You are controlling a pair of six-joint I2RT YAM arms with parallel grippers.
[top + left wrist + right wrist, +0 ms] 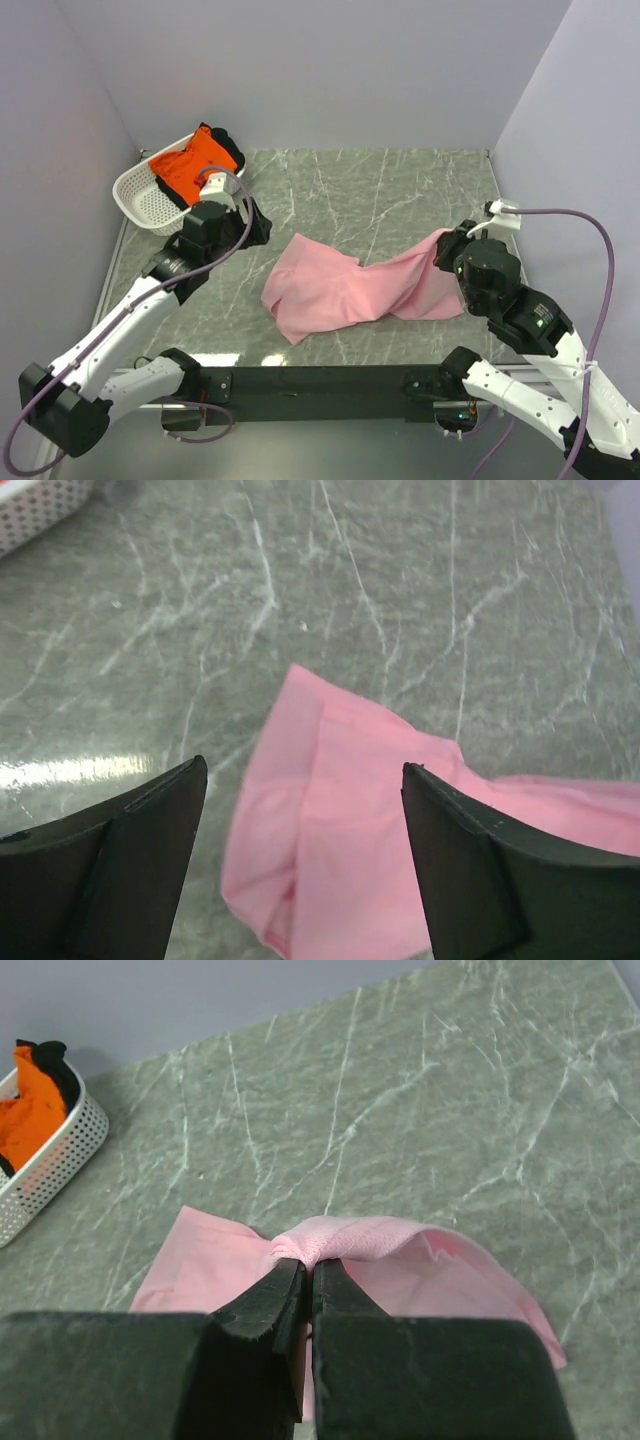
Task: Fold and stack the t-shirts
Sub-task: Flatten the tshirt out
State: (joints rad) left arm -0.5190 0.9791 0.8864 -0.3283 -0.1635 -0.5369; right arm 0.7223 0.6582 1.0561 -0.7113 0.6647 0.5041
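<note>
We see the pink t-shirt lying crumpled at the middle of the table. The right gripper pinches its bunched right end, and the left gripper stands wide open above its left end.

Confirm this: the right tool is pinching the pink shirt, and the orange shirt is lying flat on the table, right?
Not quite. The orange shirt is bunched in the white basket, not flat on the table; the top view shows it. The right tool is pinching the pink shirt.
</note>
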